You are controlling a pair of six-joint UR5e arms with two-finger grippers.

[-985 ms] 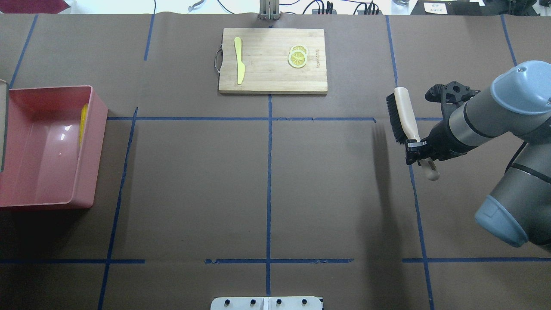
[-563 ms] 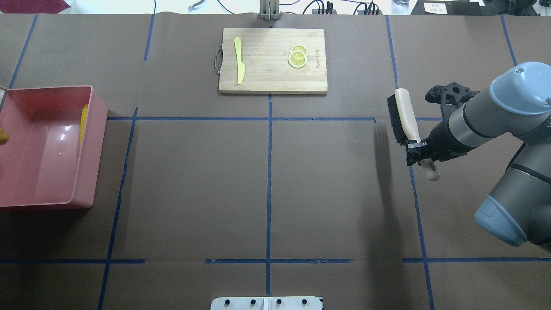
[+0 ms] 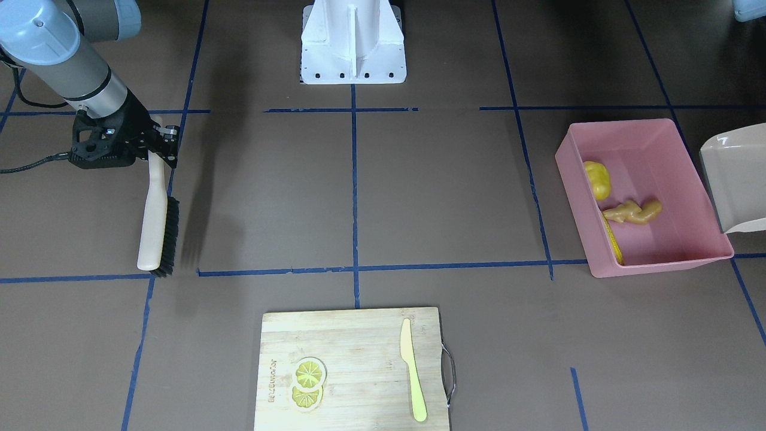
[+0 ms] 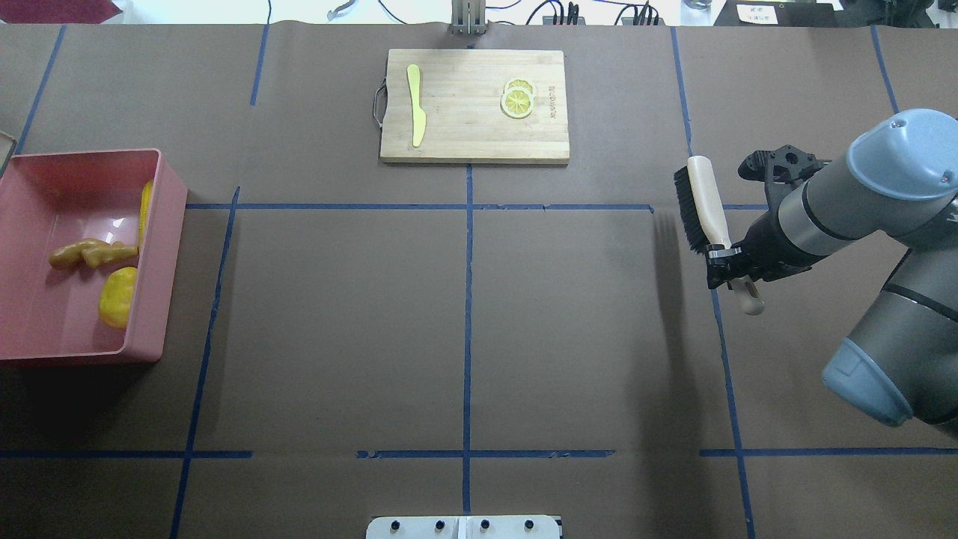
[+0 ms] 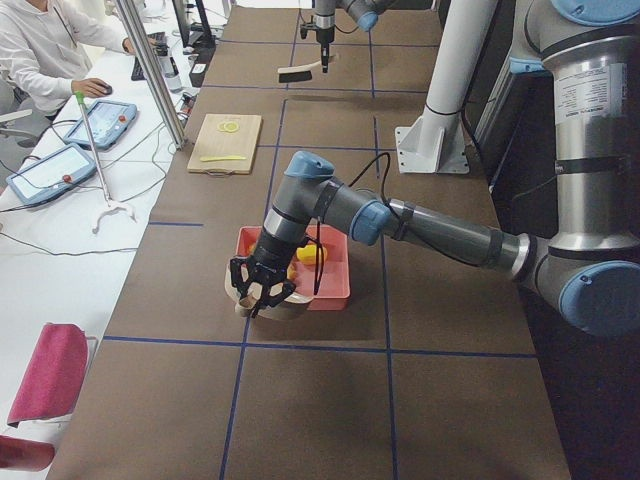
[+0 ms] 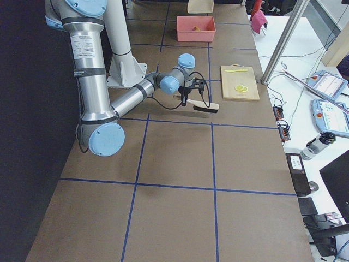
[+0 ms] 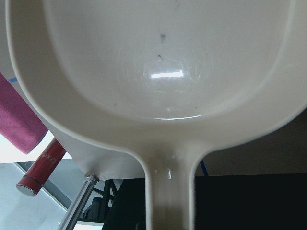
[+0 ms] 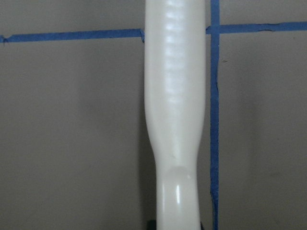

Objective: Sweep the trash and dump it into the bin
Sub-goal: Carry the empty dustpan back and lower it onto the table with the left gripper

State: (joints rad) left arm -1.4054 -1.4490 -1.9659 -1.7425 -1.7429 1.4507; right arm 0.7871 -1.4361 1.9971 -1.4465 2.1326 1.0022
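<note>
The right gripper [image 4: 729,260] clamps the handle of one brush [image 4: 702,196] at the right of the overhead view. The left gripper [image 5: 262,292] is at the dustpan [image 3: 731,179]; I cannot tell its grasp. One pink bin [image 4: 166,224] at the left edge holds three things: a corn cob [image 4: 145,213] along its right wall, a ginger root [image 4: 90,254] and a yellow pepper or lemon. At top centre, one cutting board [image 4: 464,127] carries one knife [image 4: 415,105] and two lemon slices [image 4: 517,99].

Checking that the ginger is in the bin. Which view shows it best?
Front-facing: the ginger root lies unobstructed on the bin floor. Overhead shows it too, near the frame edge; side views too small to tell; wrist views miss it.
</note>
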